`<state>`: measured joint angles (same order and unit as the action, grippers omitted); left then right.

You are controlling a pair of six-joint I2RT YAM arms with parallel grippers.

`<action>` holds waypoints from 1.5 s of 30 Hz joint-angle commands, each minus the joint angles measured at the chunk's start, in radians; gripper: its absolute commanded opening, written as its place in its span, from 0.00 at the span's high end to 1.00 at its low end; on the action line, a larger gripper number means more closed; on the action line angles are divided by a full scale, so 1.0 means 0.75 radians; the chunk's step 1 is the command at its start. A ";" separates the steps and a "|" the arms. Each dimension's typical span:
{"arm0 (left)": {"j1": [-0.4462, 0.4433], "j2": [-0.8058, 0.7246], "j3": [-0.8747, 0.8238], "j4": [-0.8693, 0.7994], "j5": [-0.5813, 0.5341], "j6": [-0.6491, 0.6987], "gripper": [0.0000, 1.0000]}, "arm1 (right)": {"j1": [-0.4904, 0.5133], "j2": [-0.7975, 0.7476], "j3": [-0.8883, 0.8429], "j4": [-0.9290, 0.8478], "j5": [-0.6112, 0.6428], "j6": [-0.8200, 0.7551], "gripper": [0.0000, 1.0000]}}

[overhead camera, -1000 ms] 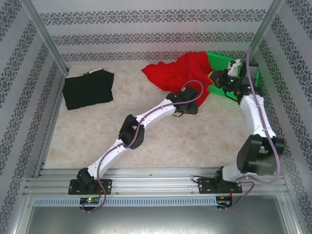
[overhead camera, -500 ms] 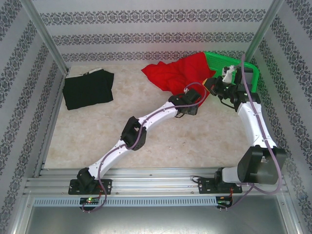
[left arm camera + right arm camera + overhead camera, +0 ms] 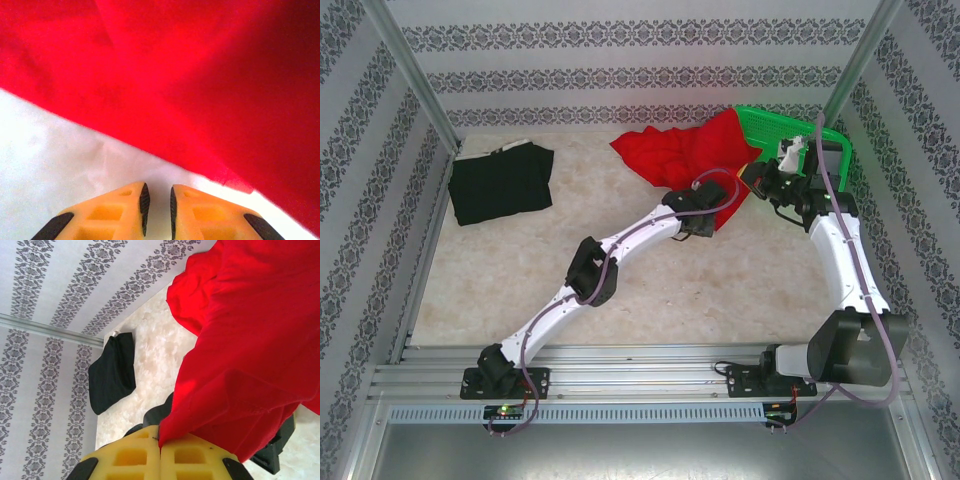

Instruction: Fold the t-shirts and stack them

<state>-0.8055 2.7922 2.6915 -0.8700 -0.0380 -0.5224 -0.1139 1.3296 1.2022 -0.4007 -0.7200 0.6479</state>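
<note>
Pale marbled worktop (image 3: 720,290) boxed in by patterned walls. Red t-shirt (image 3: 685,150) bunched toward far-right corner, spilling from green basket (image 3: 800,125); black t-shirt (image 3: 500,183) folded near far-left corner. Right gripper (image 3: 160,441) clamped on red hem. Left gripper (image 3: 158,192) nearly closed, empty, beside cloth edge. Probably light, limp, sagging: best pinched at hem corners. Pinch itself clear from right wrist; overall layout from overhead.
</note>
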 commanded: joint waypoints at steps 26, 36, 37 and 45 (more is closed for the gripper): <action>0.047 -0.150 -0.421 1.024 0.417 -0.608 0.79 | -0.166 0.169 0.177 0.081 0.276 -0.112 1.00; 0.039 -0.054 -0.403 0.957 0.331 -0.616 0.83 | -0.253 0.283 0.249 0.207 0.229 -0.010 1.00; 0.039 -0.040 -0.388 0.946 0.321 -0.615 0.83 | -0.255 0.292 0.261 0.210 0.224 -0.009 1.00; 0.043 -0.070 -0.363 0.435 0.215 -0.466 0.87 | -0.271 0.288 0.269 0.197 0.184 -0.014 1.00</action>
<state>-0.7712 2.7647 2.4409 -0.2790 0.2005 -0.9382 -0.3061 1.5555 1.3735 -0.2794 -0.5476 0.6262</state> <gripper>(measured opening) 0.139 0.068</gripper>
